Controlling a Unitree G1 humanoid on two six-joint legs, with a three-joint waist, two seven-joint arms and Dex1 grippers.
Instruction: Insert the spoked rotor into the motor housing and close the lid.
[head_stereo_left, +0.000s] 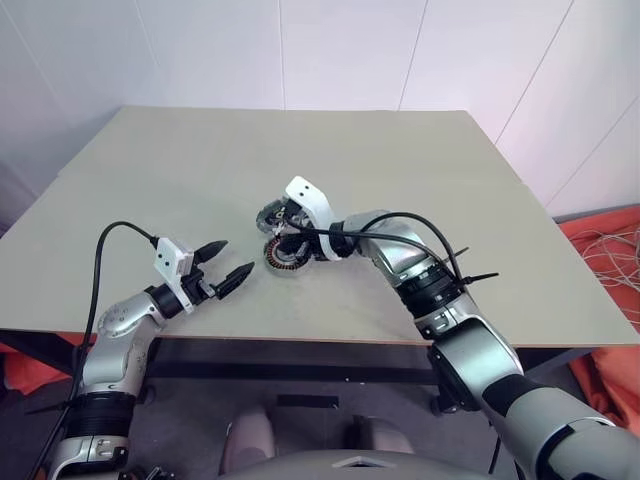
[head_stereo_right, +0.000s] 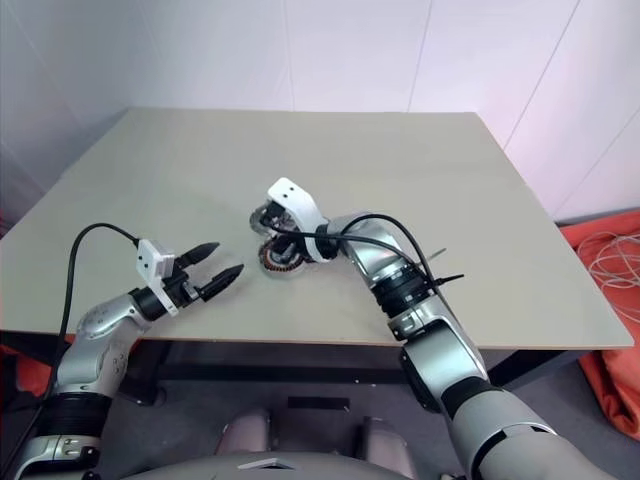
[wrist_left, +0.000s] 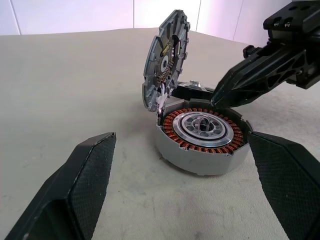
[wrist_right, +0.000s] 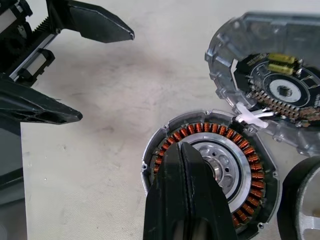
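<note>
Rotor (wrist_right: 305, 210) sits on the table beside the housing (wrist_left: 202, 145), lid (wrist_left: 165, 65) propped upright. Right gripper (wrist_right: 187, 165) is pinched shut and empty above the windings; dipping could scratch them. Left gripper (head_stereo_left: 225, 265) gapes.

Bare table (head_stereo_left: 180, 180) all round; right claw (wrist_right: 186, 165) over the motor housing (wrist_left: 202, 137), upright lid (wrist_left: 165, 60) behind.

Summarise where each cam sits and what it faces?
Head eyes: on the head, looking forward-down at the beige table; both arms show.
Left wrist: along the open left hand toward the copper-wound silver motor housing and upright ribbed grey lid; own fingers, shut right hand.
Right wrist: down over its own fingers onto the housing; left hand shows.
Shared: housing, lid.
</note>
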